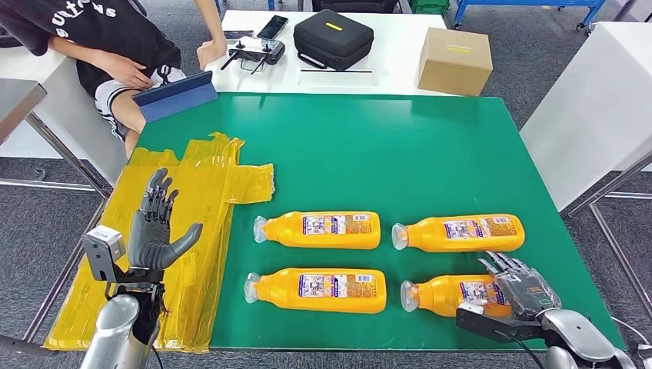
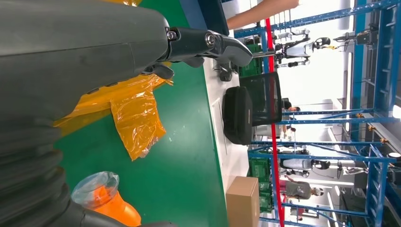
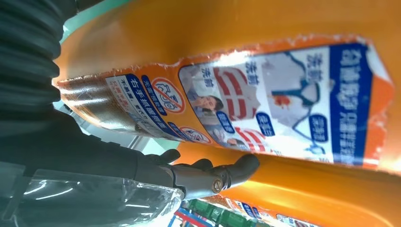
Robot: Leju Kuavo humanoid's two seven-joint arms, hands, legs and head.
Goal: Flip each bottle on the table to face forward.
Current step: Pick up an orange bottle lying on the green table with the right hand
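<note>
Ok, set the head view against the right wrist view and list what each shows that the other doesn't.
Head view alone: four orange bottles lying on the green table, the open left hand raised over yellow plastic sheeting, a cardboard box, a black case and a seated person. Right wrist view alone: the near-right bottle's label close up, with its pictures and blue print. Both: the right hand resting on that bottle; whether it grips is unclear.

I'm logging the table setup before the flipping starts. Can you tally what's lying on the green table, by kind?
Orange bottles: 4
Yellow plastic sheets: 1
Total: 5
The right robot hand rests on the near-right bottle.
</note>
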